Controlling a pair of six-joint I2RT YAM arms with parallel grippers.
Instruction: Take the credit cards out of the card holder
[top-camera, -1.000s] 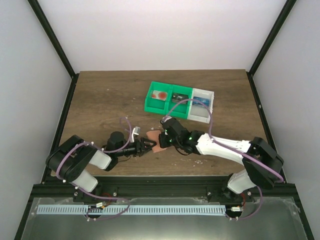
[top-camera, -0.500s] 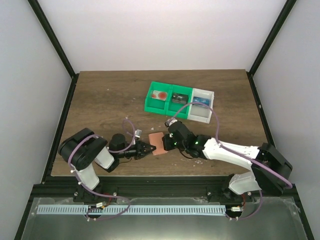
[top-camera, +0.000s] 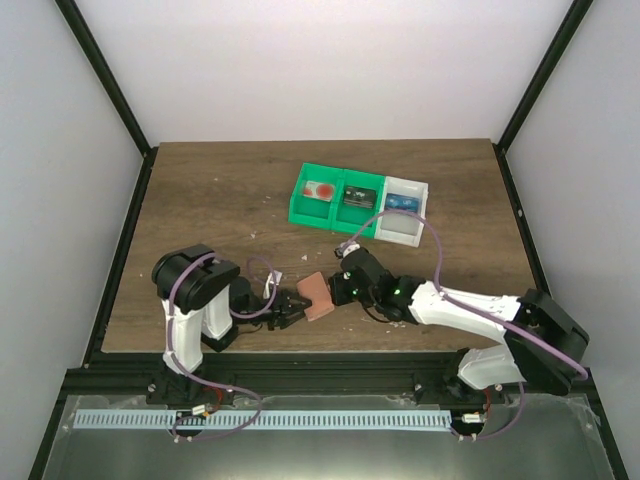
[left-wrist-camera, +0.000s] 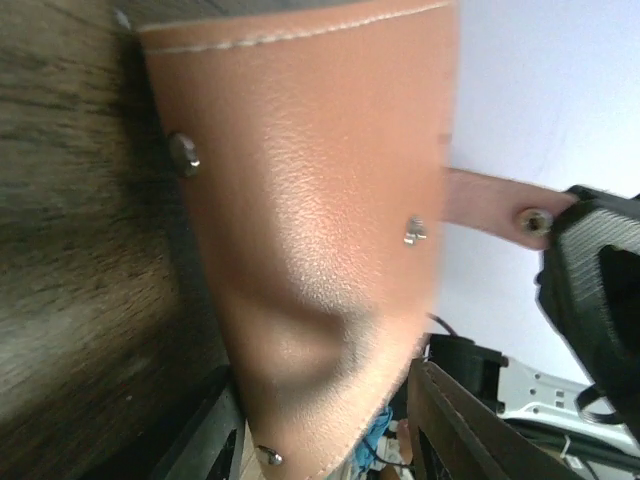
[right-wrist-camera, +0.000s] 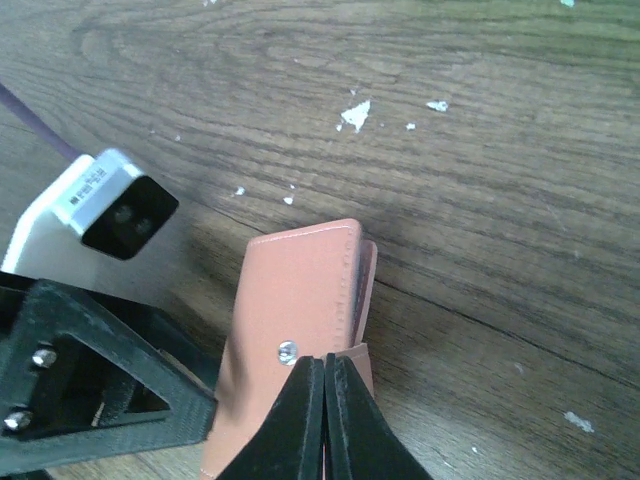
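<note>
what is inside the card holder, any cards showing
Nothing inside clearly shows. The card holder, pinched by the right tool, shows pink leather and rivets. That leather covers its inside; a blue speck at its edge in the left wrist view is too small to tell.

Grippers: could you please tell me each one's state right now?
Left gripper: partly open, next to the flat salmon-pink leather card holder.
Right gripper: closed on it.
</note>
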